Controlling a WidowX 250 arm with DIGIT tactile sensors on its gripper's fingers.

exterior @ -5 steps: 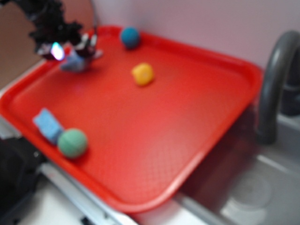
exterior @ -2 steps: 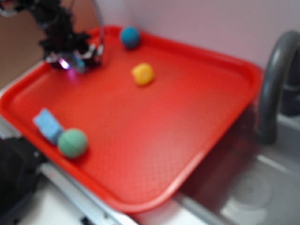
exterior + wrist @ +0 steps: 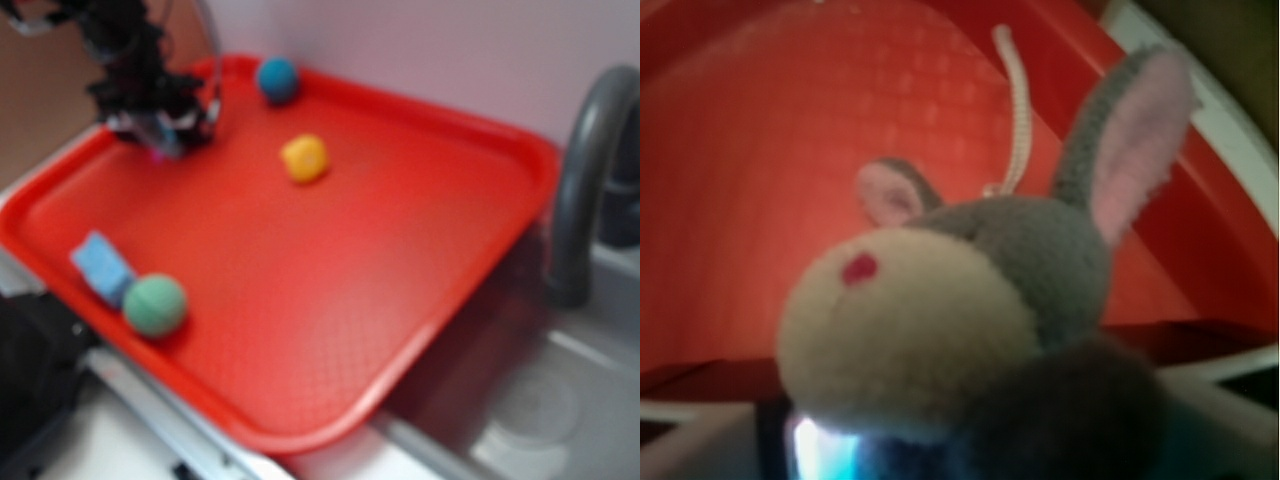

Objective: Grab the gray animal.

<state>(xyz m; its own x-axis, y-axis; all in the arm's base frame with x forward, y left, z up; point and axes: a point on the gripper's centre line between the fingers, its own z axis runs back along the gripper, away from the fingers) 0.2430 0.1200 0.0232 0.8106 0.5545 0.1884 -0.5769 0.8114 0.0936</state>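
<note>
The black tool (image 3: 160, 125) stands at the far left corner of the red textured plastic tray (image 3: 420, 260). The gray plush animal (image 3: 970, 300), fleecy, with pink-lined ears, a cream rounded muzzle and a white cord loop, fills the wrist view against the tool; whether the tool is clenched on it cannot be told.

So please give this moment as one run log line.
pincer: over tray far-left corner | gray animal: fills wrist view | grip: cannot tell
</note>
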